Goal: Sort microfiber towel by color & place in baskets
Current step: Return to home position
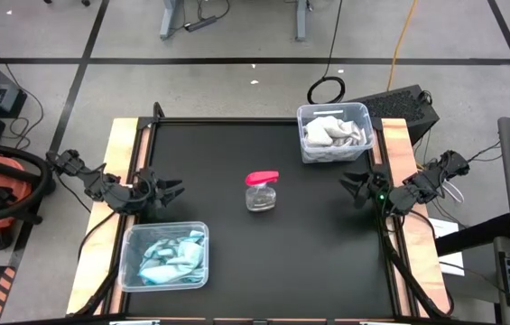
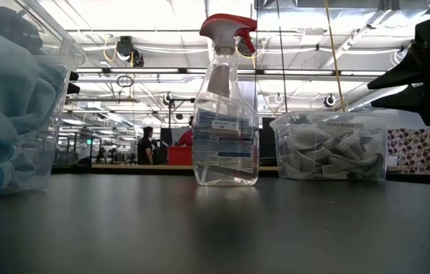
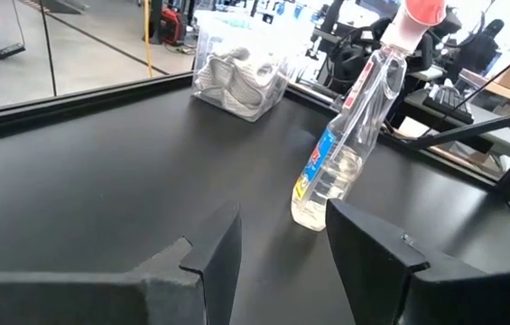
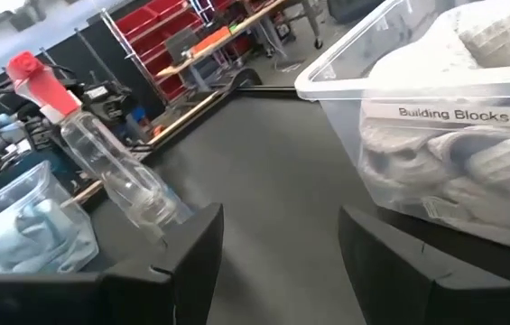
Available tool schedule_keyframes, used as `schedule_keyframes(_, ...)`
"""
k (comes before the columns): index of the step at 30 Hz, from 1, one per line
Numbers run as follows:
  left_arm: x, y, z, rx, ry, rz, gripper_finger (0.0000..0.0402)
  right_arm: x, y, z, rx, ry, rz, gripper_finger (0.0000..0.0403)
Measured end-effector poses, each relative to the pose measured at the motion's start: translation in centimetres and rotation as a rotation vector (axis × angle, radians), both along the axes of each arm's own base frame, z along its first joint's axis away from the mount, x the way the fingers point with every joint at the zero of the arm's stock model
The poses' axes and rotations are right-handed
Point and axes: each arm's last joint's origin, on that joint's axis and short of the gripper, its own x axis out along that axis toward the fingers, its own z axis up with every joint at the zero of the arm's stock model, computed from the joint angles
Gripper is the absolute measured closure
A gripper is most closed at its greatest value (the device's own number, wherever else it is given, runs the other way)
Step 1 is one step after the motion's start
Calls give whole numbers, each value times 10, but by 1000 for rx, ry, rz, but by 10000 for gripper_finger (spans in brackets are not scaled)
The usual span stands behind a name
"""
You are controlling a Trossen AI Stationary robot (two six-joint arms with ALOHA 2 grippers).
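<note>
Two clear baskets hold the microfiber towels. The near-left basket [image 1: 126,236] holds light blue towels [image 1: 170,256], and the far-right basket [image 1: 305,115] holds white-grey towels [image 1: 331,135]. My left gripper [image 1: 175,190] hovers open at the table's left side, just beyond the blue basket, pointing toward the middle. In the left wrist view, nothing lies between the left gripper's [image 3: 282,217] fingers. My right gripper [image 1: 348,184] hovers open at the right side, nearer than the white basket, and in the right wrist view the right gripper [image 4: 280,221] is empty as well.
A clear spray bottle [image 1: 262,191] with a pink-red trigger top stands upright at the middle of the black table [image 1: 236,271], between the two grippers. Wooden strips border the table's left and right edges. A person stands far off in the room behind [image 2: 147,144].
</note>
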Motion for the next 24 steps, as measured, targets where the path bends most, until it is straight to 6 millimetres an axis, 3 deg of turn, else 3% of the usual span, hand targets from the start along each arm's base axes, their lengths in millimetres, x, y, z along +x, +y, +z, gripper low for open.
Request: schedule_keyframes(24, 0, -1, 0, -3, 6, -21, 233, 0, 0, 1, 21, -18, -2, 193)
